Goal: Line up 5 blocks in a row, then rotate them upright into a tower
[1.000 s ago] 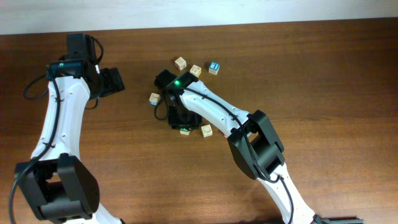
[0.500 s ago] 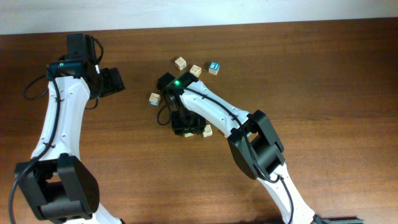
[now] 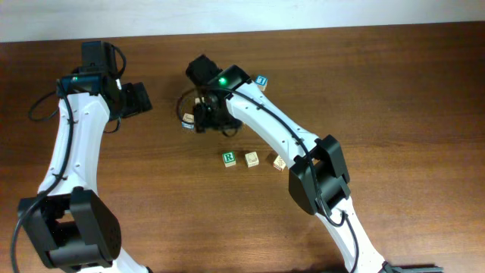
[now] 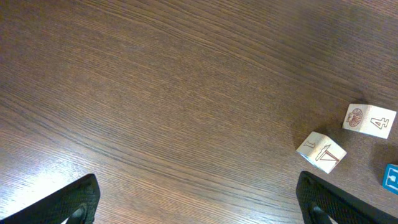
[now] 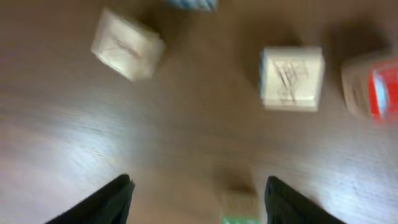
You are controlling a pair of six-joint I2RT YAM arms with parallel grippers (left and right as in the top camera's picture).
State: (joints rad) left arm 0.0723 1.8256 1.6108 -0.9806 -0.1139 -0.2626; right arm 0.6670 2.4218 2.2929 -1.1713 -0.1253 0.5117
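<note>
Blocks [image 3: 251,159] crowd centre — bare table [image 3: 409,91] rightward.

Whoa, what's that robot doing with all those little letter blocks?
It is turning little wooden blocks on the table. Right now the right pincer hangs open above the wood, holding nothing, with blocks scattered near it. The green R block and two others sit in a row lower down. The left pincer is open too, off to the side, touching nothing.

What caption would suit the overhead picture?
Right gripper open above brown wooden table; small pale-wood cube with green R face lies nearby.
</note>
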